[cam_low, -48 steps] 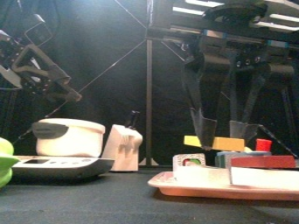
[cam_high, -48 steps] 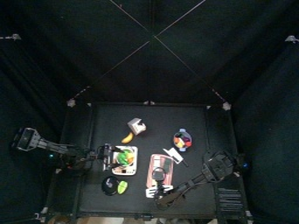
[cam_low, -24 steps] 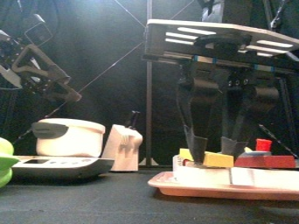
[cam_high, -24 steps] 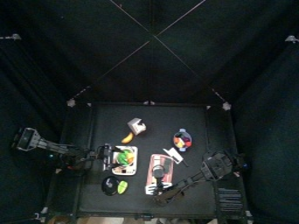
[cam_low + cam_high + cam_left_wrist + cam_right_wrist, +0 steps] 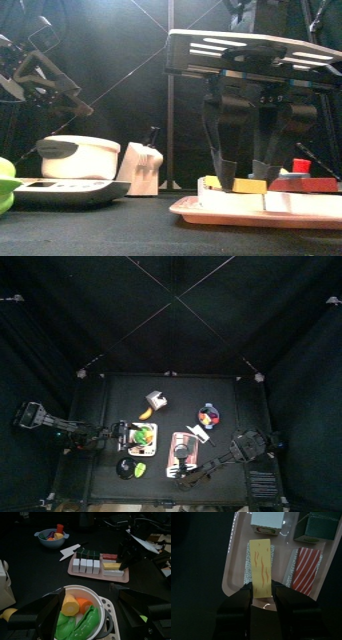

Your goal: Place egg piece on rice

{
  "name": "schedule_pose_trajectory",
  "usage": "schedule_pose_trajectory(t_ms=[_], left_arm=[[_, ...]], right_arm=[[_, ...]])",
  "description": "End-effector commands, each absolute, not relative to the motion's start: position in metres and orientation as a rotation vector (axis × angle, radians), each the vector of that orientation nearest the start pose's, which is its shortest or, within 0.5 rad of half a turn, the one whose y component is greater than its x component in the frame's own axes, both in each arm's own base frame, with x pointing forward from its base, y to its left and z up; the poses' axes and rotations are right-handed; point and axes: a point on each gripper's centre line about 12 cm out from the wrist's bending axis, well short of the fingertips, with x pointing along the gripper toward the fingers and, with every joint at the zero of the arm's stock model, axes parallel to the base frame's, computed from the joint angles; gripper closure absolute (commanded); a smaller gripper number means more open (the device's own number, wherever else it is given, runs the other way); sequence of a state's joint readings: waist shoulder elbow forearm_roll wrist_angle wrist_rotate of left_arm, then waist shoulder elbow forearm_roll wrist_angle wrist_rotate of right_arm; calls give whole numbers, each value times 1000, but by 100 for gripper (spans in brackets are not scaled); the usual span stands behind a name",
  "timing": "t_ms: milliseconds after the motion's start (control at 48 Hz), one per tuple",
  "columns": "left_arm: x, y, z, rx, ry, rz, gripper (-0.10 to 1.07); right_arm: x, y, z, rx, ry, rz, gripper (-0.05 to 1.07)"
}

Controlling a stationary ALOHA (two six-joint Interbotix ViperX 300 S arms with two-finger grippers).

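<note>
Two jaws of the right gripper (image 5: 262, 601), lowered since a moment ago, are now closed on the yellow egg piece (image 5: 260, 566), laid over the pink tray (image 5: 232, 572), setting it down on the white block.

Black surface (image 5: 181, 391) carries: pink tray (image 5: 186, 451) front right of centre; white tray (image 5: 140, 439) with bowl just left of it; small blue bowl (image 5: 210, 414) behind pink tray; white block (image 5: 156, 399) and yellow piece (image 5: 146, 413) toward centre; green item (image 5: 126, 468) at front left.
</note>
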State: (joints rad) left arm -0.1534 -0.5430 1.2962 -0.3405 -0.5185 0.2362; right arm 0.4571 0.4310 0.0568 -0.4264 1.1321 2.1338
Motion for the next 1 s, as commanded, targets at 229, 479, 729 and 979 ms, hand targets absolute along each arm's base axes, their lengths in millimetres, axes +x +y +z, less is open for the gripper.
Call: schedule_pose_trajectory(t_ms=[229, 479, 729, 979], left_arm=[[231, -16, 183, -19, 242, 18, -5], [230, -17, 183, -19, 242, 17, -5], [231, -16, 183, -21, 242, 19, -5], [231, -16, 184, -22, 241, 20, -5]], right_arm=[[423, 157, 147, 990, 857, -1148, 21], [424, 157, 169, 996, 832, -1121, 20], [420, 145, 206, 918, 766, -1075, 20], [415, 133, 228, 764, 864, -969, 20]])
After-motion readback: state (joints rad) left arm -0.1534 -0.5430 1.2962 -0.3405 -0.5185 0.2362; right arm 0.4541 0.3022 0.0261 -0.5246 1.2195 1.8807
